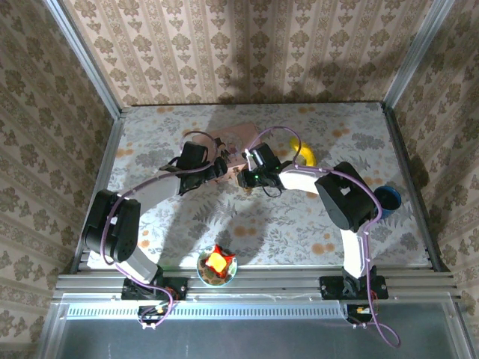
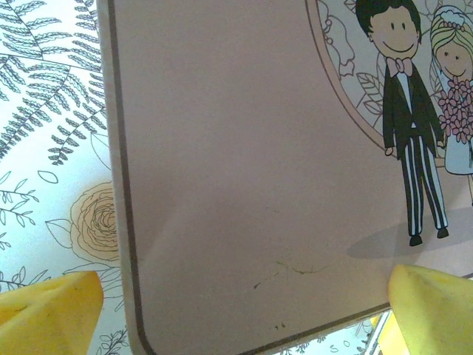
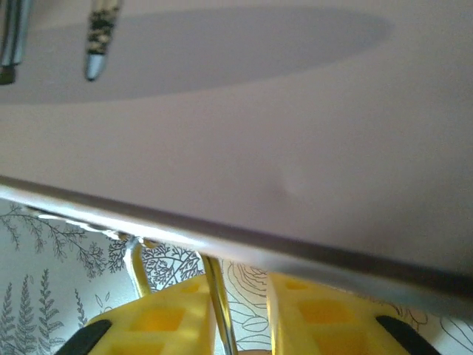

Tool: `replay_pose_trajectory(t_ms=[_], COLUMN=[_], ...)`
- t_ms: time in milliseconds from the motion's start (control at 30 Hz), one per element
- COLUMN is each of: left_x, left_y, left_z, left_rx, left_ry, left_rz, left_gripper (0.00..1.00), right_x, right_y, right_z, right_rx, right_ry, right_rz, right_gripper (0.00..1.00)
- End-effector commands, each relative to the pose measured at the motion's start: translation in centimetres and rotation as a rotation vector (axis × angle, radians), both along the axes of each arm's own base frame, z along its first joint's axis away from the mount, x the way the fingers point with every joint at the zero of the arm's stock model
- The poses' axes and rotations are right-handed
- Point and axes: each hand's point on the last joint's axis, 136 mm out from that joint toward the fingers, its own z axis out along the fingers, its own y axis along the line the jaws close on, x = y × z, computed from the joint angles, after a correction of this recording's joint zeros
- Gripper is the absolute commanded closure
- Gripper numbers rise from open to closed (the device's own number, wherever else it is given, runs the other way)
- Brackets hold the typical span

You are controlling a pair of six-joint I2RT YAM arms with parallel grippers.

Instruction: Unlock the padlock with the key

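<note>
The pink box [image 1: 233, 142] lies mid-table where both arms meet. My left gripper [image 1: 219, 170] is open. Its yellow fingertips [image 2: 48, 307] stand wide apart over the near corner of the box lid [image 2: 236, 148], which bears a cartoon couple. My right gripper [image 1: 245, 178] sits low at the box's edge [image 3: 259, 111]. Its yellow fingers [image 3: 162, 318] are almost together [image 3: 242, 292] round what looks like the padlock. The thin shackle [image 3: 218, 299] rises between them, with a second leg [image 3: 137, 266] to the left. The padlock's body is nearly all hidden. The key is out of view.
A yellow banana [image 1: 307, 153] lies just right of the box. A blue cup [image 1: 388, 198] stands at the right edge, and a bowl [image 1: 217, 265] with a red and yellow thing sits at the near edge. Metal rails frame the floral tablecloth [image 1: 165, 134].
</note>
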Motion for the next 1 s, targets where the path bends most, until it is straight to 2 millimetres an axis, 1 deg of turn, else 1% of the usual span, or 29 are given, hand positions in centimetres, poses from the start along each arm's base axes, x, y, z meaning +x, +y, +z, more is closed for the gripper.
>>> replay_pose_trajectory(t_ms=[0,200,400,500,567,733,867,967], left_x=[-0.9,-1.1,-1.5,-1.6,-1.6,-1.6,-1.7,-1.9], left_y=[0.3,0.3,0.4,0.5,0.5,0.7,1.0,1.1], left_z=[-1.2,-1.4,-1.8,-1.8,-1.8,-1.8,-2.2,-2.6], left_rx=[0.041,0.041,0.046,0.046,0.049,0.058,0.062,0.068], left_ry=[0.055,0.062,0.072,0.074,0.075,0.073,0.087,0.099], left_rz=[-0.005,-0.006,-0.007,-0.007,-0.007,-0.002,0.007,0.011], left_gripper=[0.0,0.0,0.0,0.0,0.0,0.0,0.0,0.0], right_x=[0.7,0.3,0.2,0.2,0.4,0.4,0.4,0.5], right_y=[0.5,1.4,1.1,0.7,0.0,-1.2,-1.5,-1.4], right_z=[0.3,0.8,0.8,0.7,0.5,1.4,2.2,2.3], right_rx=[0.034,0.107,0.143,0.142,0.122,0.117,0.152,0.168], right_ry=[-0.011,0.01,0.046,0.057,0.067,0.062,0.064,0.077], right_rz=[-0.024,-0.02,-0.076,-0.12,-0.172,-0.253,-0.294,-0.314], right_gripper=[0.83,0.86,0.88,0.91,0.94,0.96,0.96,0.97])
